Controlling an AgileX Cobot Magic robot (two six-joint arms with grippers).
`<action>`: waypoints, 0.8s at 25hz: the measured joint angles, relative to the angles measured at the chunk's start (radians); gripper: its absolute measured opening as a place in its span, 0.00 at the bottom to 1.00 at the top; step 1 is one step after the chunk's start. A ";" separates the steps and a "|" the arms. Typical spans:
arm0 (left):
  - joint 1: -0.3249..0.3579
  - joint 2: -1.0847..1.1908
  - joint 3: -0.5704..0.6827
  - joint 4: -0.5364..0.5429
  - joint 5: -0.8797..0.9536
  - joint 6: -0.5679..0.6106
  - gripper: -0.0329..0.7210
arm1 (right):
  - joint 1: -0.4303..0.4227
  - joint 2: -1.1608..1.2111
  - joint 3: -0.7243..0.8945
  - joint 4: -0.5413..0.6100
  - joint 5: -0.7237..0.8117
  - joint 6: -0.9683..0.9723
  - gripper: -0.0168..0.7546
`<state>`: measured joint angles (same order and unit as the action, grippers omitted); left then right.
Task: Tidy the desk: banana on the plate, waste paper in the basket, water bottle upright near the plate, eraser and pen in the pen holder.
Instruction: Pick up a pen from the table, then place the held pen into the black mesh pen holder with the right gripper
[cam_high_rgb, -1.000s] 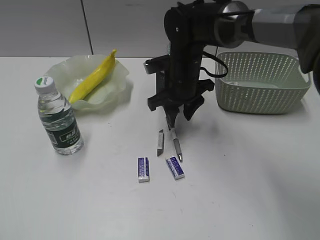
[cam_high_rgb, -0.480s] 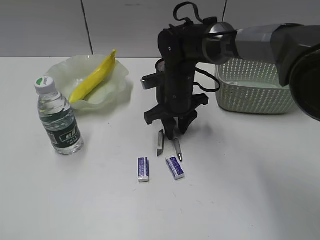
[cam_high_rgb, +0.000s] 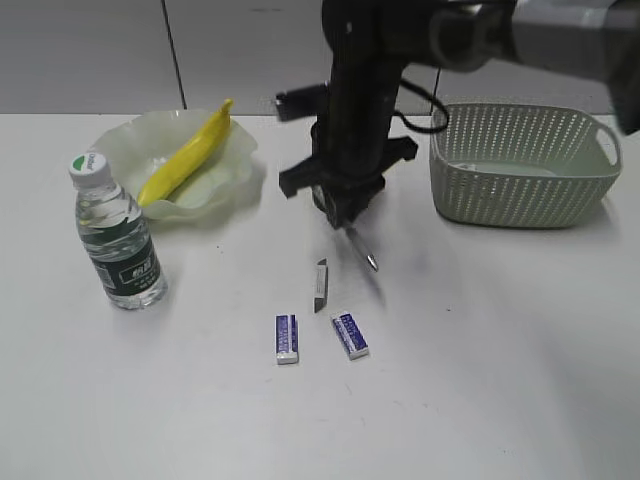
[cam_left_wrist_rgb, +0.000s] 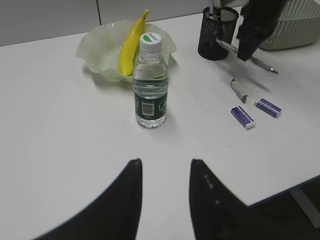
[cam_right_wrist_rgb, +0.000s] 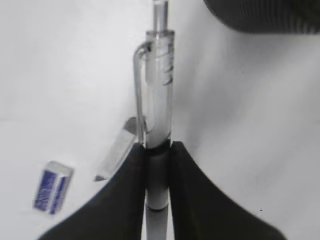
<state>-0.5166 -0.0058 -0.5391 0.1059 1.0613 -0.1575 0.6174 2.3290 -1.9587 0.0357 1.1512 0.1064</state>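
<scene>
The right arm's black fingers (cam_high_rgb: 346, 222) pinch the clear plastic pen (cam_high_rgb: 362, 248), which hangs slanted above the plain white worktop (cam_high_rgb: 480, 360) in the exterior view, its tip towards 5 o'clock and off the surface. At 7 o'clock from the pen lie a small grey oblong piece (cam_high_rgb: 320, 284) and, lower, two white erasers in blue sleeves (cam_high_rgb: 287, 338) (cam_high_rgb: 349, 335), near each other but apart. At 9 o'clock from the fingers the long yellow banana (cam_high_rgb: 188, 152) lies in the pale green translucent plate with the ruffled rim (cam_high_rgb: 125, 150); the clear water bottle with dark green label and white cap (cam_high_rgb: 116, 235) stands upright at 7 o'clock of that plate, near it. The sage-green perforated plastic basket (cam_high_rgb: 525, 190) sits at 3 o'clock. In the left wrist view the left arm's dark fingers (cam_left_wrist_rgb: 165, 200) stand spread with nothing between them, low at 6 o'clock; the bottle (cam_left_wrist_rgb: 150, 82) stands ahead at 12 o'clock, just beside the plate (cam_left_wrist_rgb: 97, 50) holding the banana (cam_left_wrist_rgb: 131, 40), and the black wire-mesh pen holder (cam_left_wrist_rgb: 216, 32) stands at 1 o'clock. In the right wrist view the fingers (cam_right_wrist_rgb: 157, 165) press on the pen's (cam_right_wrist_rgb: 159, 90) barrel from both sides, one eraser (cam_right_wrist_rgb: 52, 186) at 8 o'clock.
</scene>
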 joint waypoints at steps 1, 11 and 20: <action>0.000 0.000 0.000 0.000 0.000 0.000 0.36 | 0.001 -0.032 -0.003 0.025 -0.010 -0.024 0.17; 0.000 0.000 0.000 0.000 0.000 0.000 0.36 | 0.010 -0.324 0.065 -0.009 -0.369 -0.090 0.17; 0.000 0.000 0.000 0.000 0.000 0.000 0.36 | -0.019 -0.347 0.473 -0.020 -1.086 -0.090 0.17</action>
<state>-0.5166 -0.0058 -0.5391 0.1059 1.0613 -0.1575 0.5982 1.9822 -1.4857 0.0154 0.0649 0.0166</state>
